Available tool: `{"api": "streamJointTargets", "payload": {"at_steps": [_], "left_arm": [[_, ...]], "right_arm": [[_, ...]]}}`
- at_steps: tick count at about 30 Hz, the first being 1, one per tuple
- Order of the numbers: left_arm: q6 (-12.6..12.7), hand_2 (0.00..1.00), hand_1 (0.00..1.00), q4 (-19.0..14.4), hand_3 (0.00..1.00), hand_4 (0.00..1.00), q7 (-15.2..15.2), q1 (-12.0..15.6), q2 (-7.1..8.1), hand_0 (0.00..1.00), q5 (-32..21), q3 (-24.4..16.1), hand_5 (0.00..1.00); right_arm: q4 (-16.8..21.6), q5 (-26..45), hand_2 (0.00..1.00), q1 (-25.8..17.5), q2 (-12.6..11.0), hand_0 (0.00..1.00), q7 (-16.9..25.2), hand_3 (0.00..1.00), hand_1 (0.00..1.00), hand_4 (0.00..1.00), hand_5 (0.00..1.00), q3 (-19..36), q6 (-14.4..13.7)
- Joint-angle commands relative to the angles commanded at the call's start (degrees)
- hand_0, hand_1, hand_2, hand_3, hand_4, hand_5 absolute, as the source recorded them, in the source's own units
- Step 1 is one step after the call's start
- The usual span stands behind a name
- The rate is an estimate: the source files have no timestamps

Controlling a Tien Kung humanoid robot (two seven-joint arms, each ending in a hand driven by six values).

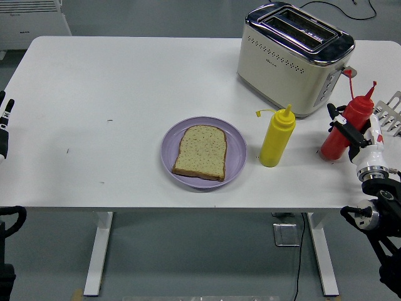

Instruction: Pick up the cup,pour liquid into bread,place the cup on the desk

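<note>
A red squeeze bottle (344,133) stands at the table's right edge, tilted with its nozzle to the right. My right hand (351,135) has its fingers wrapped around the bottle's body. A slice of bread (200,151) lies on a purple plate (235,150) at the table's middle front. A yellow squeeze bottle (276,137) stands upright between the plate and the red bottle. My left hand (5,128) rests at the left edge of the picture, off the table.
A cream and chrome toaster (291,59) stands at the back right, just behind the two bottles. A metal rack (391,113) shows at the far right edge. The white table (113,94) ends close to my right hand.
</note>
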Motion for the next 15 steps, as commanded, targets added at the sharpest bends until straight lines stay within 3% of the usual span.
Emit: {"api": "streamJointTargets", "payload": {"at_steps": [2, 7, 8, 15], "left_arm": [[0.00, 0.865, 0.848, 0.01, 0.750, 0.672, 0.01, 0.01, 0.00, 0.834, 0.00, -0.02, 0.998], [0.01, 0.865, 0.848, 0.03, 0.750, 0.672, 0.01, 0.07, -0.04, 0.834, -0.02, 0.00, 0.998], [0.01, 0.865, 0.848, 0.04, 0.751, 0.671, 0.01, 0.07, -0.05, 0.834, -0.01, 0.01, 0.998], [0.01, 0.866, 0.849, 0.07, 0.751, 0.671, 0.00, 0.09, -0.07, 0.834, 0.00, 0.18, 0.998]], "right_arm": [[0.12, 0.43, 0.207, 0.05, -0.02, 0.003, 0.33, 0.300, 0.055, 0.815, 0.167, 0.09, -0.13], [0.95, 1.01, 0.207, 0.02, -0.20, 0.003, 0.49, 0.300, 0.055, 0.815, 0.167, 0.38, 0.01], [1.26, 1.11, 0.185, 0.00, -0.25, 0.002, 0.46, 0.300, 0.007, 0.811, 0.163, 0.52, 0.06], [4.10, 1.12, 0.185, -0.25, -0.75, 0.002, -0.09, 0.303, 0.004, 0.802, 0.147, 1.93, 0.21]]}}
